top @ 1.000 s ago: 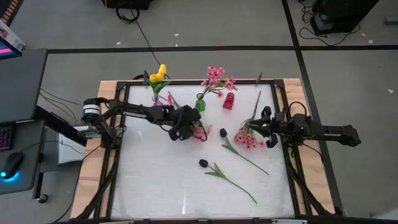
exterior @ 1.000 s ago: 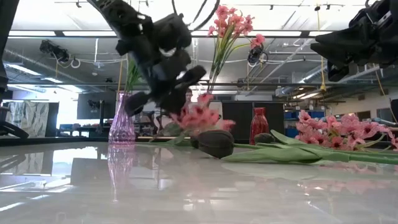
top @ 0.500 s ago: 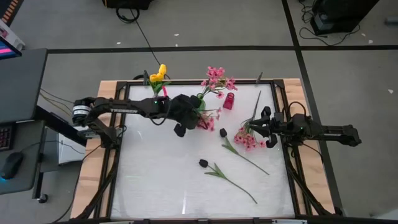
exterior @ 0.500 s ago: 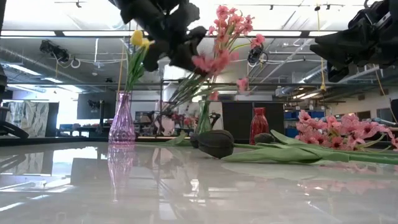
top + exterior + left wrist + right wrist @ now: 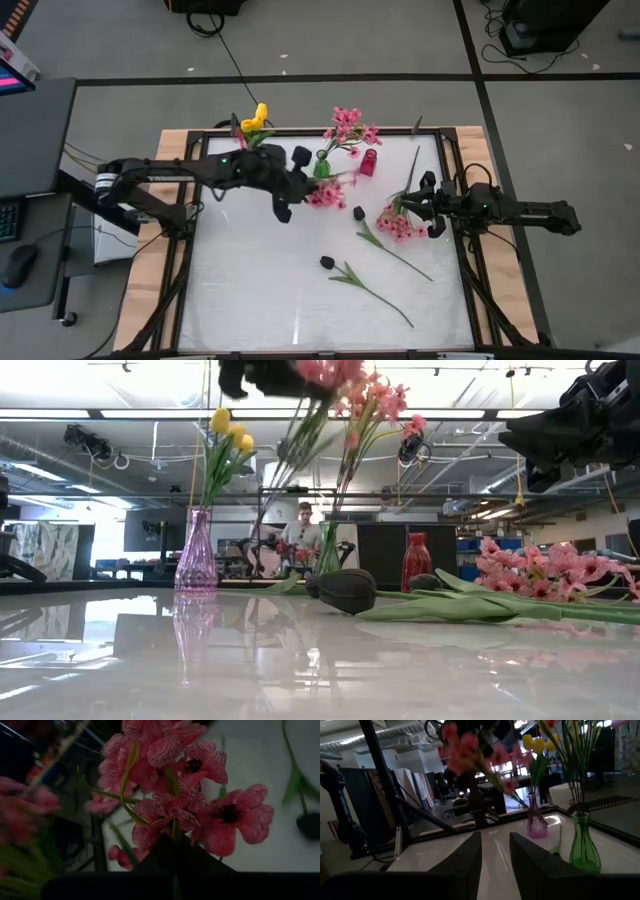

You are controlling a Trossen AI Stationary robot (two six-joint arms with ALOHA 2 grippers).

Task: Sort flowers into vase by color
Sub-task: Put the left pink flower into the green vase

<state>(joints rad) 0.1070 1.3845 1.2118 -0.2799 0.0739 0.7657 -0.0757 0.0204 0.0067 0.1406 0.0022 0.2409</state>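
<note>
The left gripper (image 5: 300, 178) is clamped on a pink blossom spray (image 5: 326, 195), held aloft just at 6 o'clock of the green vase (image 5: 322, 165). Judged light, its stem flexible and its head floppy, it is best gripped low on the stem. The right gripper (image 5: 424, 205), fingers apart, hovers above the pink spray (image 5: 398, 222) lying on the table (image 5: 250, 290).

Count: three vases, purple (image 5: 197, 552), green, red (image 5: 367, 162). Three dark tulips (image 5: 327, 262) lie loose. Yellow tulips (image 5: 256, 118) and one pink spray are already in vases.
</note>
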